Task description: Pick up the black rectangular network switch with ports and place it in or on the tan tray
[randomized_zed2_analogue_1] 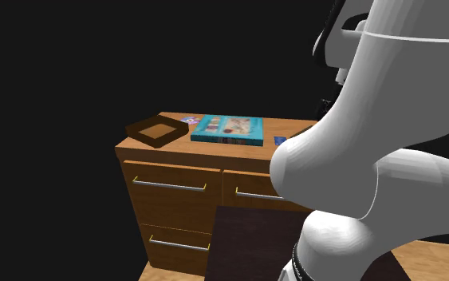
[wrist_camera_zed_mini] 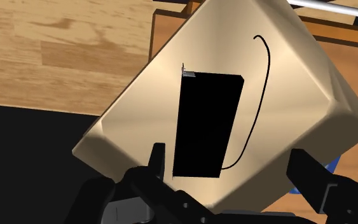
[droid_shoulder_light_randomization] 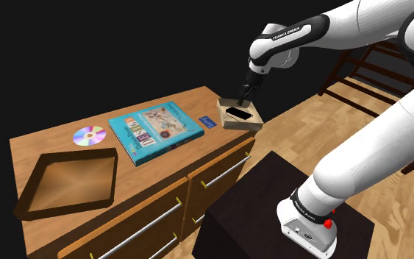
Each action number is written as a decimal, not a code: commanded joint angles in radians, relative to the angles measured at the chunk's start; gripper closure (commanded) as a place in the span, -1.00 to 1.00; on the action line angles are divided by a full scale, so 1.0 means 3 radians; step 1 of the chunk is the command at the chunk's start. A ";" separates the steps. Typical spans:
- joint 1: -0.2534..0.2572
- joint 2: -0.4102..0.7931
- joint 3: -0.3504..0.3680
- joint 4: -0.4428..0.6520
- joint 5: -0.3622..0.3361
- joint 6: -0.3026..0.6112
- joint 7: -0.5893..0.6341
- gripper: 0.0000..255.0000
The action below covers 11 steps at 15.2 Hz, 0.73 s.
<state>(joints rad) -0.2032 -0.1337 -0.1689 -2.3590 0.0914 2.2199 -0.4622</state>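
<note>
Pincer (wrist_camera_zed_mini: 233, 162) open, fingers wide apart just above the black switch (wrist_camera_zed_mini: 206, 124), which lies flat inside the tan tray (wrist_camera_zed_mini: 285, 70) at the end of the surface (droid_shoulder_light_randomization: 51, 140); I judge placement done, hence no grip.

We see soft, even light on the dresser (droid_shoulder_light_randomization: 196, 105), everything crisp; the tan tray (wrist_camera_zed_mini: 285, 57) carries a pale sheen, and the second exterior view looks dimmer against a black area (randomized_zed2_analogue_1: 47, 64)
</note>
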 commanded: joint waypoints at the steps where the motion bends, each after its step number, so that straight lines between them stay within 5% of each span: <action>1: -0.0012 -0.0087 -0.0006 0.0087 -0.0030 -0.0175 0.0015 -1.00; 3: -0.0022 -0.0175 -0.0008 0.0207 -0.0058 -0.0381 0.0034 -1.00; 11: -0.0022 -0.0175 -0.0008 0.0207 -0.0058 -0.0381 0.0034 -1.00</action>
